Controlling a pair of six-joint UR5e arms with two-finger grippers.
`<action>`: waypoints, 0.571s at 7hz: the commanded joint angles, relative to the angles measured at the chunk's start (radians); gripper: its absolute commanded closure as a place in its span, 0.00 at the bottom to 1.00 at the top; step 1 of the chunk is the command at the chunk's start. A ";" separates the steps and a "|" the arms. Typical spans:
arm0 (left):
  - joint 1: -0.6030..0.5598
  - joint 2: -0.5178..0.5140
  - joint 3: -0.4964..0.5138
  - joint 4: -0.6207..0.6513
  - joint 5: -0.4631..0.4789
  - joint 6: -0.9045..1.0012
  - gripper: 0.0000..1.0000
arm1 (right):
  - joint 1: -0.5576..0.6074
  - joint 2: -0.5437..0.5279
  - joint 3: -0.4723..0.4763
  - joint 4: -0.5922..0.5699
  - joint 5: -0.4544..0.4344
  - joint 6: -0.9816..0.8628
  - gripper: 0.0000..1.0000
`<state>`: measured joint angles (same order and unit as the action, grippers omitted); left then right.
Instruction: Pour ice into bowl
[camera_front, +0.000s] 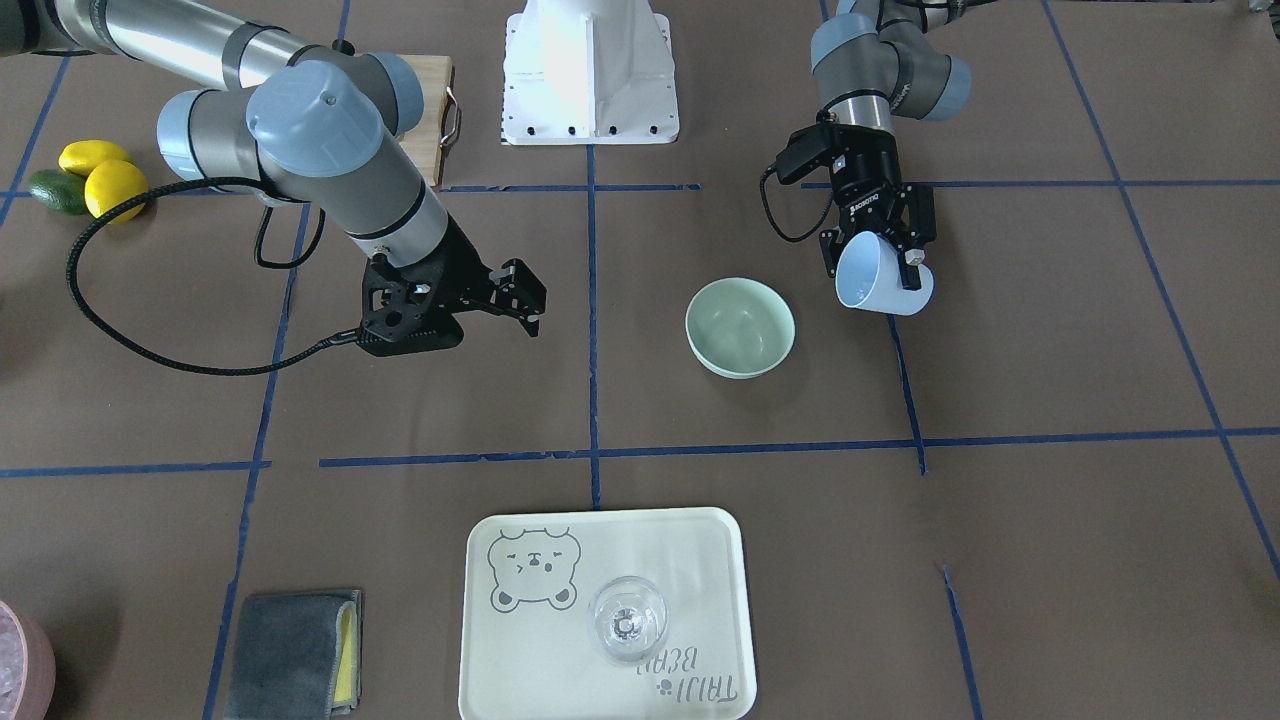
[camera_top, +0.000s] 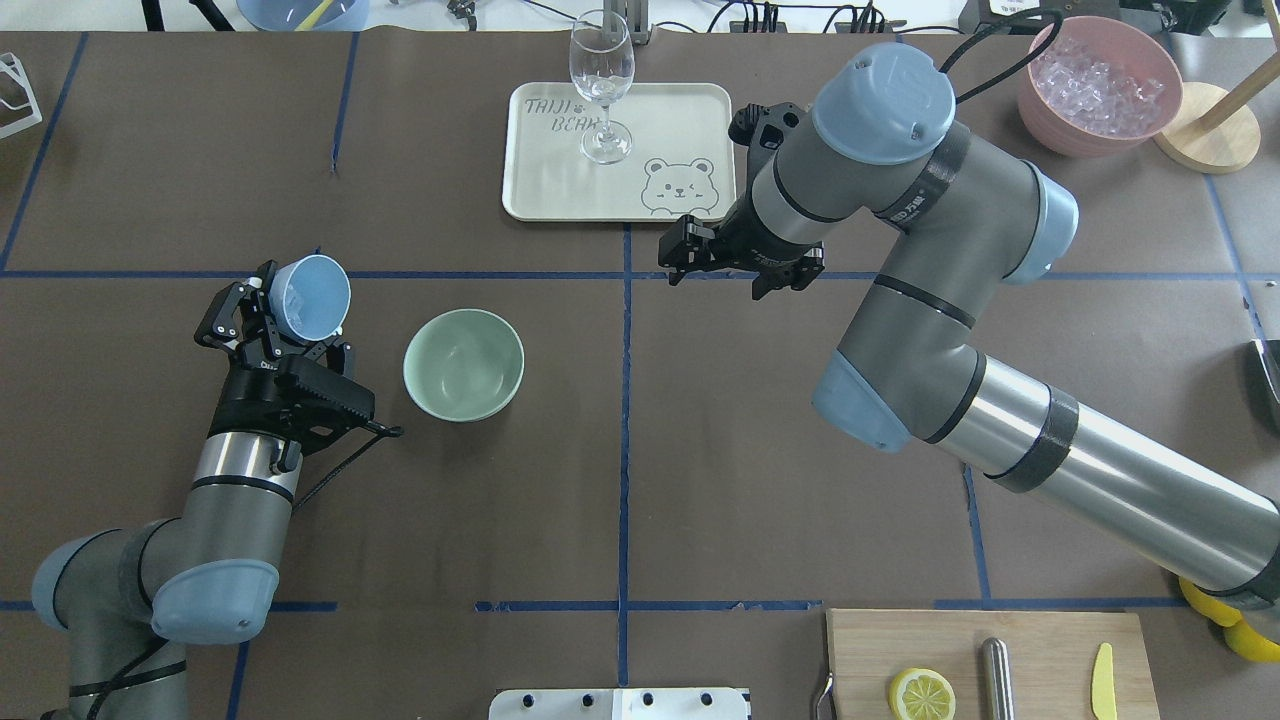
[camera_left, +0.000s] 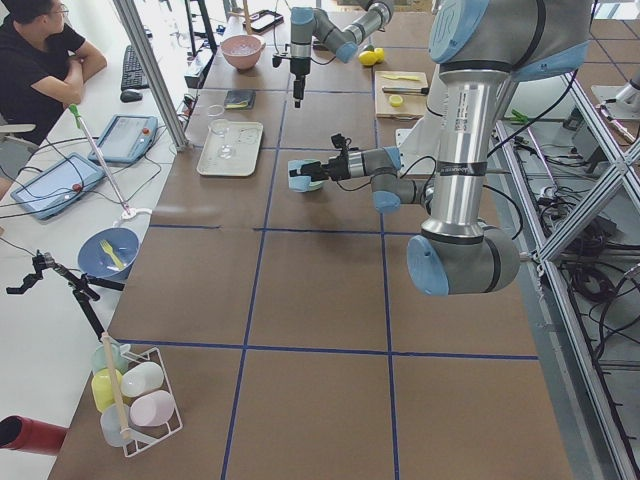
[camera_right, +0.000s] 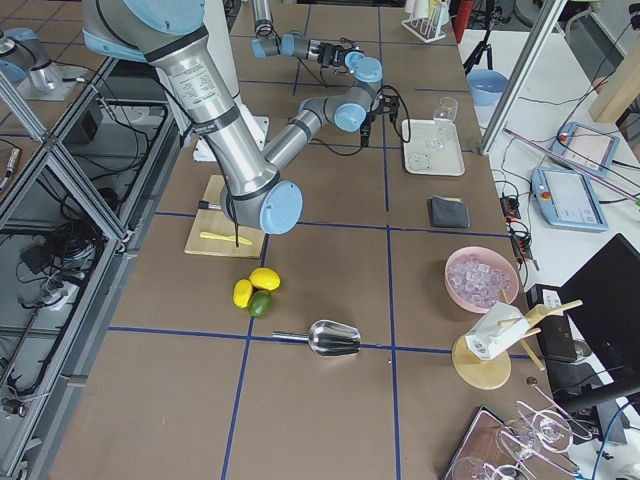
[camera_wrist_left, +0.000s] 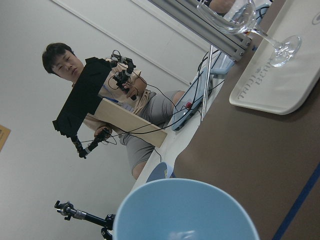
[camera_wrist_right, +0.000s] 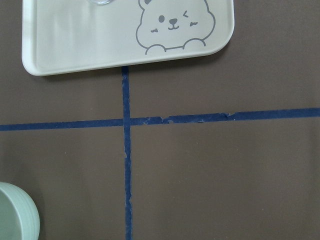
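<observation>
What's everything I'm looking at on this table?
bowl: one, mint green, left of table centre, empty
cup: one, light blue, tilted, held beside bowl
ice: few clear cubes, seemingly inside cup
tray: one, cream, bear print, operators' side
wine glass: one, clear, on tray
pink bowl: one, holds crushed ice, table corner
cutting board: one, wooden, with lemon half, yellow knife
lemons: two, yellow, beside one green fruit
scoop: one, metal, near lemons
cloth: one, grey, near tray
left gripper: shut on cup
right gripper: open, empty, near tray
</observation>
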<state>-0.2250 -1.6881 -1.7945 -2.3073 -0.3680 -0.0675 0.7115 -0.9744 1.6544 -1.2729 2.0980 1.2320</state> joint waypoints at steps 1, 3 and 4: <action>0.016 -0.021 0.004 0.000 0.024 0.205 1.00 | 0.000 -0.035 0.007 0.049 0.000 0.004 0.00; 0.016 -0.077 0.058 0.000 0.026 0.349 1.00 | -0.003 -0.035 0.007 0.049 -0.001 0.015 0.00; 0.016 -0.087 0.073 0.002 0.047 0.482 1.00 | -0.003 -0.035 0.007 0.049 -0.003 0.017 0.00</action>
<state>-0.2092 -1.7547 -1.7453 -2.3067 -0.3378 0.2793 0.7095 -1.0089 1.6612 -1.2248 2.0967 1.2452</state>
